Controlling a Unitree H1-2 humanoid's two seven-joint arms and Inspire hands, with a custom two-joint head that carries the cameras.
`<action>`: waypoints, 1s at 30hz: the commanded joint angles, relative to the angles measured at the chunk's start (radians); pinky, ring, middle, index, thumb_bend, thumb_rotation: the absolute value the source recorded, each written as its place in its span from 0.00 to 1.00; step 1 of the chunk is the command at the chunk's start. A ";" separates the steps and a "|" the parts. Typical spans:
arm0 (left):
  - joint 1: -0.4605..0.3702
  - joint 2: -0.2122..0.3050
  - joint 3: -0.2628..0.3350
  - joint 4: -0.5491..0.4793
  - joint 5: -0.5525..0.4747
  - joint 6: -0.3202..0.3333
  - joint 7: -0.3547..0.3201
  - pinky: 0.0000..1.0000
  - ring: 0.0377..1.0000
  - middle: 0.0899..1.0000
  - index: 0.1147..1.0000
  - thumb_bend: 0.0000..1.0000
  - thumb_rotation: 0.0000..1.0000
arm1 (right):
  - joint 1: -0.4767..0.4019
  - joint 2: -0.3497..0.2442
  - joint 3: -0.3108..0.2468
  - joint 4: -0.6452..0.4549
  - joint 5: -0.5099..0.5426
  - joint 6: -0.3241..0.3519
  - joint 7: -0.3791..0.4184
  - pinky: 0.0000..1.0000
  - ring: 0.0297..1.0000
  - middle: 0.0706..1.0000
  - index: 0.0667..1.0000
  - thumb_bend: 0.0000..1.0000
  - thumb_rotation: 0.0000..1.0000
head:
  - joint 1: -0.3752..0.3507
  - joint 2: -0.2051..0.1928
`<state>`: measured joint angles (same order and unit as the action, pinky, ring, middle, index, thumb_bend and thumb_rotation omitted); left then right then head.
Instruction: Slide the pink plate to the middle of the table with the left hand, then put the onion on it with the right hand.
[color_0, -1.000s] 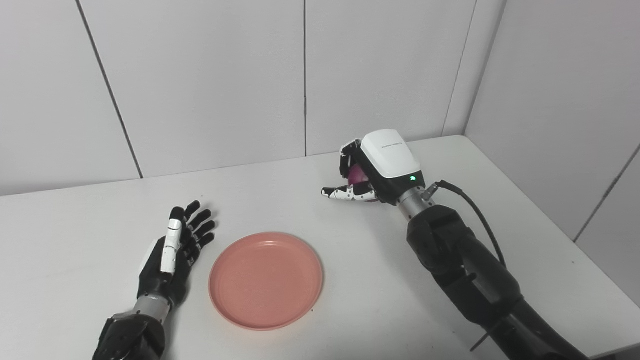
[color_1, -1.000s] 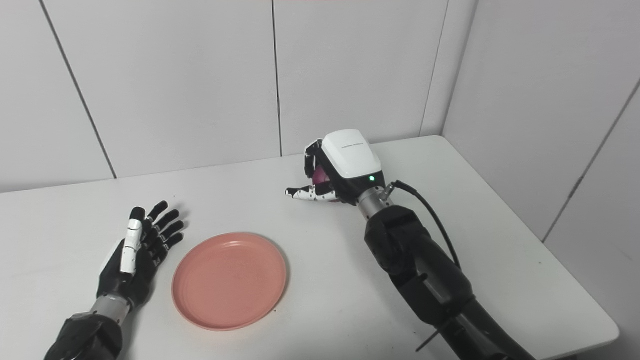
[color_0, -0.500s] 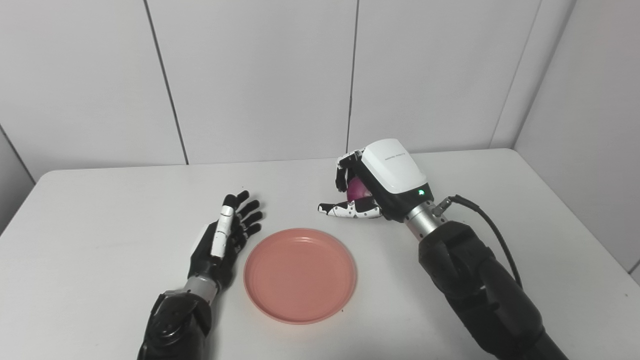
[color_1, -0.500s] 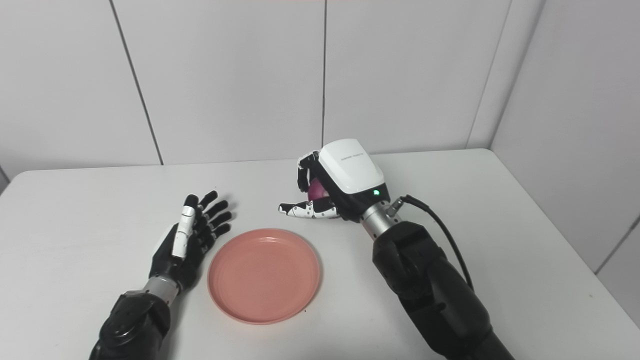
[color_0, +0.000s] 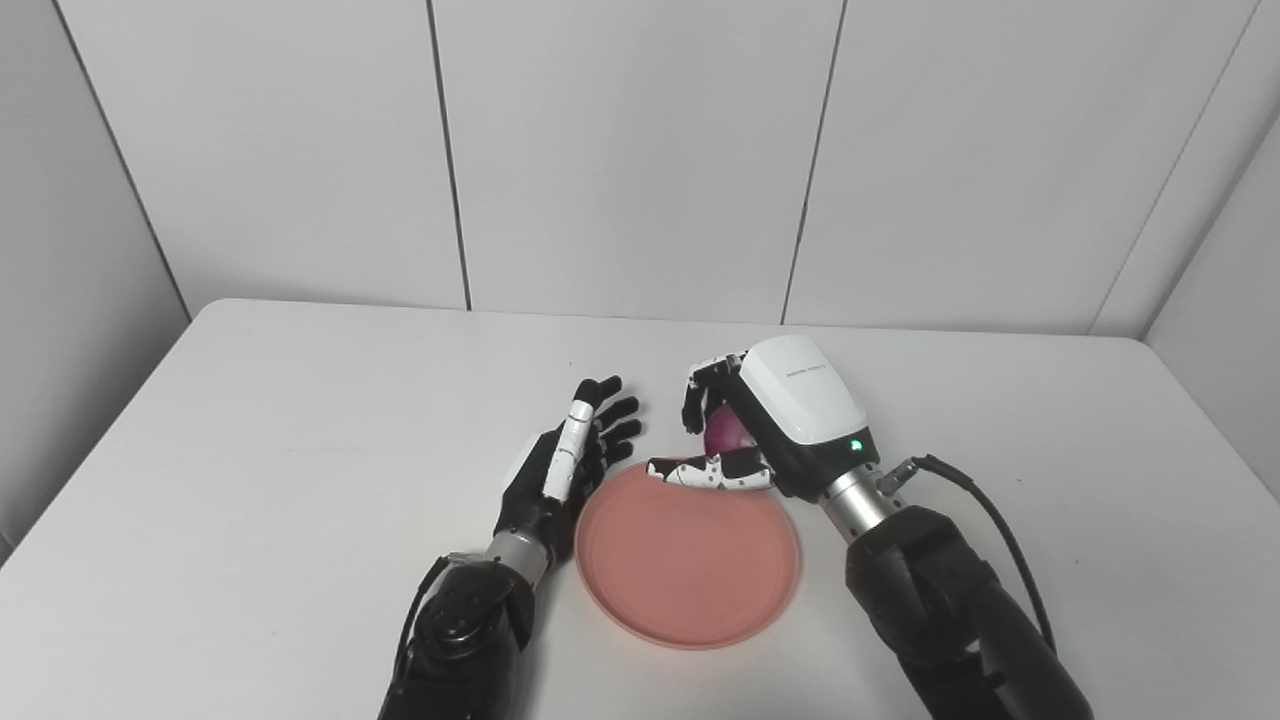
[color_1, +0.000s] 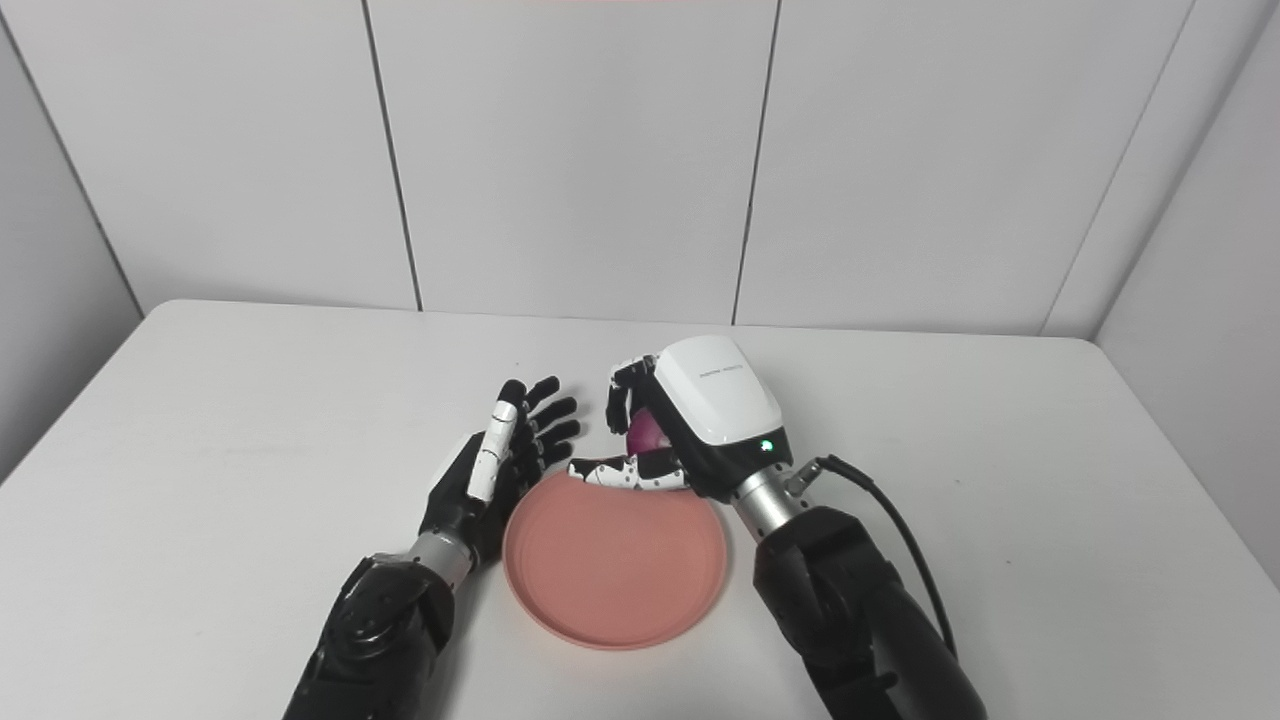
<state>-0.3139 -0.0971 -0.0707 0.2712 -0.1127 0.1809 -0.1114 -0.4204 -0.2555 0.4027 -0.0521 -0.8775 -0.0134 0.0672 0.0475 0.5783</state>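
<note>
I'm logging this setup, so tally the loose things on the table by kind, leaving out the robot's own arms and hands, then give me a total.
Plates: 1, the pink plate lying flat on the table.
Onions: 1, the onion held in the right hand above the plate's far rim.
Total: 2.

The right hand (color_0: 775, 430) hides most of the onion (color_0: 722, 432); its thumb covers the pink plate's (color_0: 690, 570) far rim.
</note>
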 joint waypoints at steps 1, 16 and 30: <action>0.030 -0.010 -0.006 0.038 0.019 0.031 0.017 0.90 0.87 0.89 0.89 0.72 0.97 | -0.023 0.002 0.000 -0.010 -0.004 -0.038 -0.018 0.14 0.17 0.21 0.29 0.49 0.45 | 0.004 0.003; 0.031 -0.004 -0.003 0.032 0.018 0.040 0.016 0.90 0.88 0.89 0.89 0.74 0.97 | -0.001 0.014 0.036 0.056 0.000 -0.070 -0.042 0.11 0.14 0.18 0.25 0.49 0.39 | -0.012 0.008; 0.031 -0.004 -0.008 0.047 0.016 0.002 0.007 0.89 0.89 0.89 0.89 0.69 0.97 | 0.043 0.070 0.042 0.098 0.050 -0.069 -0.028 0.14 0.17 0.22 0.31 0.46 0.40 | -0.014 0.011</action>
<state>-0.3097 -0.0985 -0.0769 0.2775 -0.1015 0.1576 -0.1039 -0.3432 -0.1951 0.4485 0.0614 -0.8315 -0.0619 0.0502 0.0322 0.5875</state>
